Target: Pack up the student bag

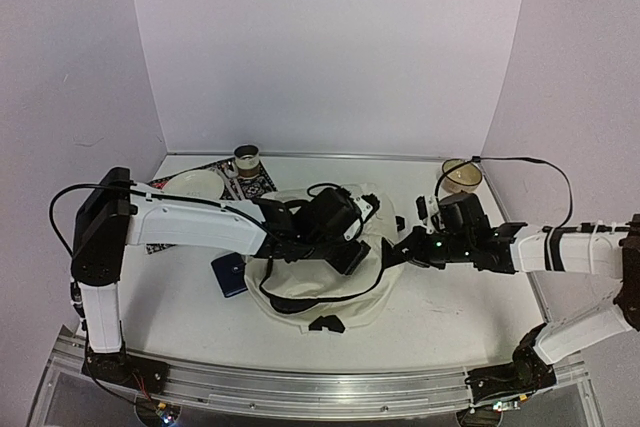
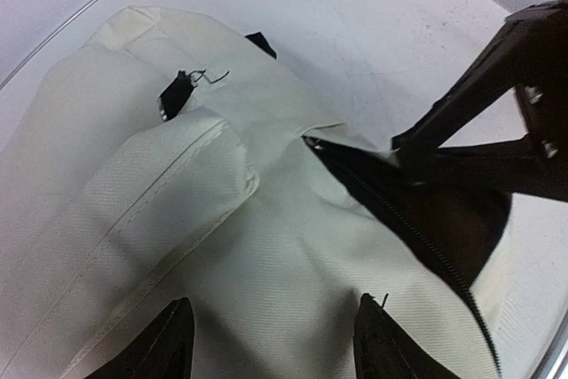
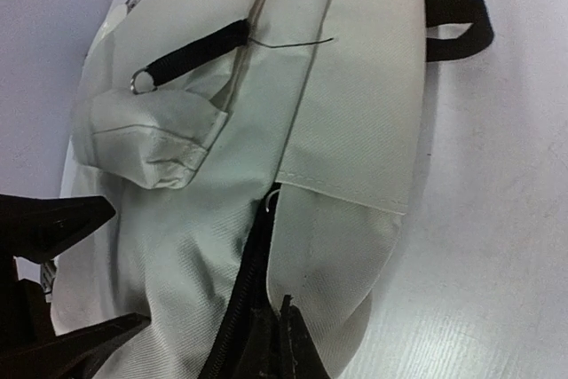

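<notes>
student bag [image 1: 300, 282] mid-table, cream, flat between both arms. Bare table [image 1: 450, 317] near right; less room near left. Plain pale walls close on three sides. Over bag fabric, left fingers [image 2: 169, 343] apart, gripping nothing. At zipper edge, right fingers [image 3: 288, 352] together, pinching bag. Bag opening dark, contents unreadable. Blue flat item [image 1: 230, 275] part-hidden at bag's left edge. Far corners: plate [image 1: 195, 185], cup [image 1: 247, 159], bowl [image 1: 462, 175].
</notes>
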Robot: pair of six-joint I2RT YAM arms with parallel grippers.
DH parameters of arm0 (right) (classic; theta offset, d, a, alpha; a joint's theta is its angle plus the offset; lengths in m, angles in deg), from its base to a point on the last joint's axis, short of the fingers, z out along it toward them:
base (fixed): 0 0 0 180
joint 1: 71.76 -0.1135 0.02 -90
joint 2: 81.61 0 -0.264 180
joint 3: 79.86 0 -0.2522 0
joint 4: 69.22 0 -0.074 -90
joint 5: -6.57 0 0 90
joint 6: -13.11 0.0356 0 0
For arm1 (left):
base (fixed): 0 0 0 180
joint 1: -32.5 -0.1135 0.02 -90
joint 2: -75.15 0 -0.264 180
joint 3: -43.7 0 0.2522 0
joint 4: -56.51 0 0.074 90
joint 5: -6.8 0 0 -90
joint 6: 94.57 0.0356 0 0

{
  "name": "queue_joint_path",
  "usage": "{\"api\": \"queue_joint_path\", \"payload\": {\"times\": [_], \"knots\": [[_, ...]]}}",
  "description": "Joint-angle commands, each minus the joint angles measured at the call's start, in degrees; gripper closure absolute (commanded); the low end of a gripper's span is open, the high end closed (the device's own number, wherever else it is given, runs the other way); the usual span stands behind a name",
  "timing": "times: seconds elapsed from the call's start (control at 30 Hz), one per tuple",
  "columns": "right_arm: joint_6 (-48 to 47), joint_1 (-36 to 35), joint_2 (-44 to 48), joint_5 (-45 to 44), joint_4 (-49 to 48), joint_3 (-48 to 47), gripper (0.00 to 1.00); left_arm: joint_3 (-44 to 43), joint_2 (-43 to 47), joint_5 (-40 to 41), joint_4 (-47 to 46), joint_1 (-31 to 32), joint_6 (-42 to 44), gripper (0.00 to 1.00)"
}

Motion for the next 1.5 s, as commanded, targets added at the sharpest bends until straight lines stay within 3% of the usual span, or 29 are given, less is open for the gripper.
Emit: {"api": "queue_joint_path", "payload": {"times": [0.0, 0.37, 0.5, 0.73, 0.97, 1.3, 1.47], "knots": [[-2.9, 0.0, 2.8, -11.4, 10.7, -0.9, 1.0, 0.5, -0.8, 4.5, 1.2, -0.2, -0.6, 0.38], [-6.8, -3.9, 5.4, -9.3, 17.4, -9.2, 0.75, 2.4, -1.0, 3.5, 1.3, -0.2, -2.4, 0.4], [-7.9, -5.3, 4.2, -7.6, 19.9, -12.6, 0.75, 2.5, -1.2, 4.0, 1.3, -0.2, -2.2, 0.41], [-10.1, -6.0, -2.7, -5.9, 24.1, -15.3, 0.85, 3.1, -0.4, 4.7, 1.3, -0.2, -2.1, 0.42], [-12.0, -6.0, -5.7, -8.5, 27.1, -15.6, 0.86, 3.5, -0.1, 4.6, 1.3, -0.1, -2.1, 0.43], [-14.2, -6.0, -10.3, -11.8, 28.2, -15.9, 0.78, 3.5, 0.4, 4.0, 1.3, -0.2, -2.2, 0.44], [-15.5, -6.0, -12.1, -12.8, 25.6, -16.3, 0.7, 3.6, 0.7, 3.3, 1.3, -0.2, -2.6, 0.44]]}}
